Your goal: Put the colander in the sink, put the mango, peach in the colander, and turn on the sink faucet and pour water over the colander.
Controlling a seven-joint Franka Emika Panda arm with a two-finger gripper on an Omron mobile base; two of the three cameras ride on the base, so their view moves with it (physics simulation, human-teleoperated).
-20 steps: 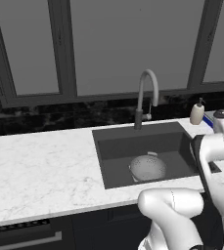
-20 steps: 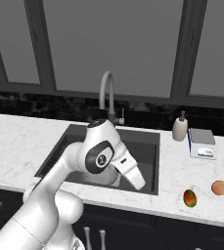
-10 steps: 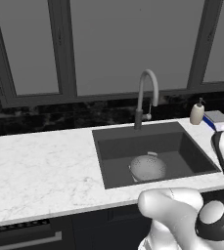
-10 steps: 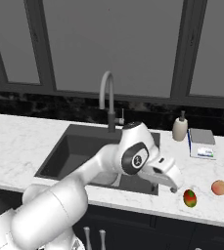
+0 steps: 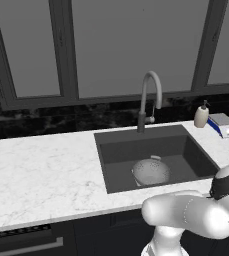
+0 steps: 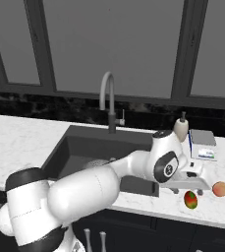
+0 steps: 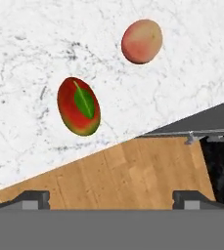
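Hovering open pincer [image 7: 108, 197] over mango [image 7: 78, 106] | colander [image 5: 151, 171] already in sink [image 5: 186, 145] | mango, peach [image 7: 142, 41] on tabletop [image 7: 30, 53] | fruit transfer, faucet [image 5: 150, 97] pending

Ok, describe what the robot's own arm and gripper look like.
The arm is glossy white, built of thick rounded segments with dark grey bands at the joints and a round dark disc with a small mark on the wrist. The gripper ends in two small dark blocky fingertips. No cables show.
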